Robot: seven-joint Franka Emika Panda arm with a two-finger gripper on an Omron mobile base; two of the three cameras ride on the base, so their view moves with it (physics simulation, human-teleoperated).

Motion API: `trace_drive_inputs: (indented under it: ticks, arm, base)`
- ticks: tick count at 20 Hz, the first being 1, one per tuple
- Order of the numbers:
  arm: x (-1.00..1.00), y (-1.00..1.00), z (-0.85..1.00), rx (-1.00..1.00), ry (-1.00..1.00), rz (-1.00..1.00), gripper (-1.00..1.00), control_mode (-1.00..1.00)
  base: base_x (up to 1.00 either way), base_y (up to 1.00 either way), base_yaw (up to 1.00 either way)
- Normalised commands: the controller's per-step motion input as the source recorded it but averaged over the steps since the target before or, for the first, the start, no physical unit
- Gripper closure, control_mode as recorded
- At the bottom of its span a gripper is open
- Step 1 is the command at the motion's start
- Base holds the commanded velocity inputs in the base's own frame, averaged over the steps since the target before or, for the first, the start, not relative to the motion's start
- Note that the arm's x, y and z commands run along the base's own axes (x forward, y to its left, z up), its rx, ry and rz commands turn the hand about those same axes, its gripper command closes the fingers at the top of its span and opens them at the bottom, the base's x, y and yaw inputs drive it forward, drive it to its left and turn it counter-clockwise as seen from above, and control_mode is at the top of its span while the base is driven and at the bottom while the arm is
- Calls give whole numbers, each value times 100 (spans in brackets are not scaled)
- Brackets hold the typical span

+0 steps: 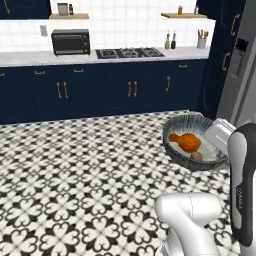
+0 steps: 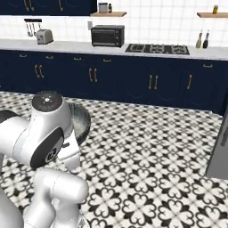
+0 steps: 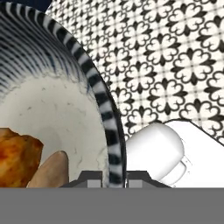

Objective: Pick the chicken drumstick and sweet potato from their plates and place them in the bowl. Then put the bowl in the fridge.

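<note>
Nearest, in the hand view, the gripper (image 3: 114,177) has its two dark finger tips clamped on the rim of the one deep round dark grey-blue bowl (image 3: 94,87) with a ribbed, striped wall and a pale inside, one tip inside the rim and one outside. The bowl is held up in the air above the black-and-white patterned tile floor (image 1: 75,175), carried by nothing but the gripper. Two pieces of food lie in it: one glossy orange-brown chicken drumstick (image 1: 185,141) toward the middle, and one small dull tan-brown sweet potato (image 1: 196,156) just beside it, close to the rim on the gripper's side.

Further back runs a row of navy cabinets (image 1: 100,90) with brass handles, topped by a pale counter (image 1: 30,57). On the counter stand one black toaster oven (image 1: 70,41), one silver toaster (image 2: 43,36) toward its left end, and one olive-green and one dark bottle (image 1: 170,41) right of the four-burner gas hob (image 1: 130,52). At the right edge rises the tall grey stainless-steel fridge (image 1: 239,75).
</note>
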Motion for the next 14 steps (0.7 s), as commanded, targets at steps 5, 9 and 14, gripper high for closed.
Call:
trace_drive_inputs:
  ticks: [5, 9, 14]
  arm:
    - [0, 0, 0, 0, 0, 0, 100, 100]
    - [0, 0, 0, 0, 0, 0, 100, 100]
    - [0, 0, 0, 0, 0, 0, 100, 100]
  base:
    - [100, 96, -30]
    - [100, 100, -42]
    - [100, 100, -47]
